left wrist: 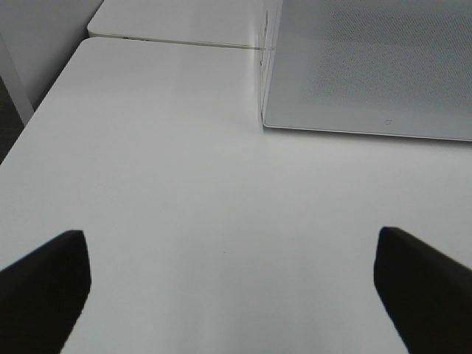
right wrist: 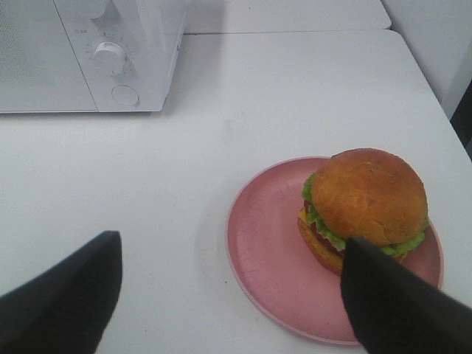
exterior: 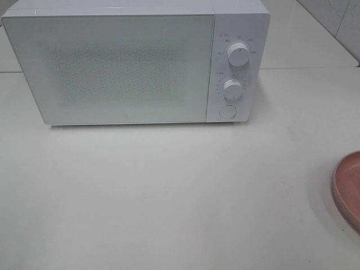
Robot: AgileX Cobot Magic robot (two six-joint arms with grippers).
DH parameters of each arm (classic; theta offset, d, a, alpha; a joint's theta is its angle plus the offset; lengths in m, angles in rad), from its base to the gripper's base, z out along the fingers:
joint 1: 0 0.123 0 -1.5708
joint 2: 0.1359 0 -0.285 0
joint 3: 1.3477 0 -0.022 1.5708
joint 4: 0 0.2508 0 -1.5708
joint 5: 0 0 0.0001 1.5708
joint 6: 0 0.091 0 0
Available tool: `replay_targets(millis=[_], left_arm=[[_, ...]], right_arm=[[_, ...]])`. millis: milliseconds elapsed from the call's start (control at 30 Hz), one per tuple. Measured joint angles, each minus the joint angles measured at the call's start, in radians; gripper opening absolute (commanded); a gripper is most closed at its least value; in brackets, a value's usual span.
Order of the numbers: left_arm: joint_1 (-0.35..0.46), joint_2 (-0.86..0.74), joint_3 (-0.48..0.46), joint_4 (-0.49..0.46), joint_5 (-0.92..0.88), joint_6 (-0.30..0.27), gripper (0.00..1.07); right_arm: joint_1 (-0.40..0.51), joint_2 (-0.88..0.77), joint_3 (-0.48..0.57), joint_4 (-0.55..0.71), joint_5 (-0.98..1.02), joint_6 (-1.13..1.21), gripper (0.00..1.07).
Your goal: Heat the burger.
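Note:
The burger, with a glossy brown bun, green lettuce and a red tomato layer, sits on a pink plate in the right wrist view. In the exterior high view only the plate's rim shows at the right edge, and the burger is out of that frame. My right gripper hangs open above the table, one dark finger overlapping the burger's near side in the picture. My left gripper is open over bare table in front of the white microwave, whose door is closed. Neither gripper shows in the exterior high view.
The microwave has two knobs and a round button on its right panel. Its front corner shows in the left wrist view. The white table runs on in front of it, with a seam to a second table behind.

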Motion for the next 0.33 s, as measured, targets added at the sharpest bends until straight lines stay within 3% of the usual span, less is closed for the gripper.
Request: replay_targets(millis=[333], left_arm=[[0.0,0.0,0.0,0.0,0.0,0.0,1.0]], right_arm=[[0.0,0.0,0.0,0.0,0.0,0.0,0.76]])
